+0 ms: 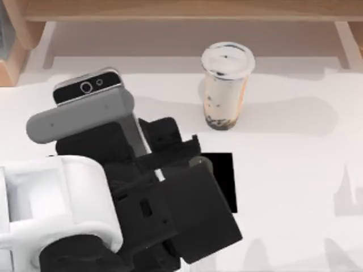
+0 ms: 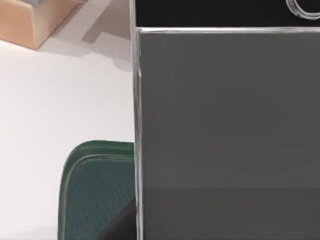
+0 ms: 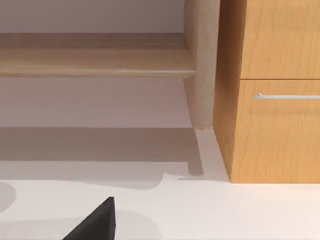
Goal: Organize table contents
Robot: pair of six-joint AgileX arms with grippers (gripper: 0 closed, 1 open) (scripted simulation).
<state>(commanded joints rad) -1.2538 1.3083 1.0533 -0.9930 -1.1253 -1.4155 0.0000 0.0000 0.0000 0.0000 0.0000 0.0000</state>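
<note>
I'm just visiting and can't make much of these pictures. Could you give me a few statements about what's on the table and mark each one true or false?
1. The bubble-tea cup stands upright with its lid on. True.
2. The cup stands on the black pad. False: it stands on the bare white table, farther back than the pad.
3. The left arm reaches over the left half of the table, above the phone. True.
4. The phone lies beside the cup, touching it. False: the phone is well to the cup's left, with bare table between them.
5. In the left wrist view, a dark green object sits next to the phone's grey back. True.
</note>
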